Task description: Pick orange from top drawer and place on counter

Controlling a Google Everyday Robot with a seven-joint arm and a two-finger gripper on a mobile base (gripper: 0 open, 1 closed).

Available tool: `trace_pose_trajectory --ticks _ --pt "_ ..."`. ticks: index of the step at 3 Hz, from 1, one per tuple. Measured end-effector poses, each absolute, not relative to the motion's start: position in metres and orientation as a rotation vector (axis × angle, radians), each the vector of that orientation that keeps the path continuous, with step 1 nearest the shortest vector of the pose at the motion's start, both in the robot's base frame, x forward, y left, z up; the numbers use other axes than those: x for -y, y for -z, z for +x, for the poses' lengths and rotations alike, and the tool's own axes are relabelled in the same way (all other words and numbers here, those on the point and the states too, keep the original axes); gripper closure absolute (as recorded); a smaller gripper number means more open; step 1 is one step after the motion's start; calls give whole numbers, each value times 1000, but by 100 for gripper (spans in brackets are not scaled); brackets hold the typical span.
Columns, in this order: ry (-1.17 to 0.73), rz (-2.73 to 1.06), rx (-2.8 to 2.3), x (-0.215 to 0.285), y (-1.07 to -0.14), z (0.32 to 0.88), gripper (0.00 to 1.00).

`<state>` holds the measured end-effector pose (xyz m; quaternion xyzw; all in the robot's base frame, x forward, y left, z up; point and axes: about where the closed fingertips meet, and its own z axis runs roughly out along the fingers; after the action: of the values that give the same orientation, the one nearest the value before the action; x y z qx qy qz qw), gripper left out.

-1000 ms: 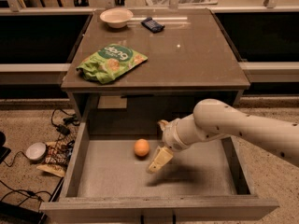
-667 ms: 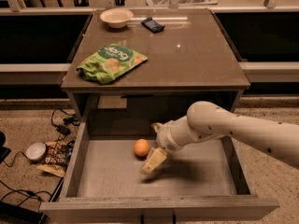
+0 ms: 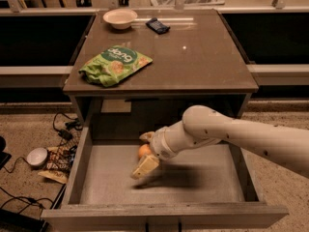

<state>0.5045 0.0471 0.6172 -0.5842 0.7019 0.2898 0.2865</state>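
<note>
The arm has slid left across the top drawer in the last second. A moment ago its gripper hung to the right of the orange, with a clear gap between them. Now it has closed that gap and sits right at the fruit. The orange itself has not budged. It lies on the drawer floor left of centre, toward the far wall.

The fingers are spread, with one cream finger reaching down on the near side of the orange and the other showing just on its far side. The fruit looks to sit between them. From where I stand the wrist covers part of it, so I can't say whether either pad is touching the skin yet.

I'd say the reach is done and the squeeze comes next, then a lift clear of the drawer walls. The counter above has bare surface to the right of the green snack bag for setting it down.
</note>
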Motion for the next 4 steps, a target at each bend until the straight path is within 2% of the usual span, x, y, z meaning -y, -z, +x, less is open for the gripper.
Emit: trace_pose_trajectory --ticks 3,4 --pt "-783 -1570 -1872 -51 -616 502 88" --pt "-785 -1572 -1871 -52 -615 501 100"
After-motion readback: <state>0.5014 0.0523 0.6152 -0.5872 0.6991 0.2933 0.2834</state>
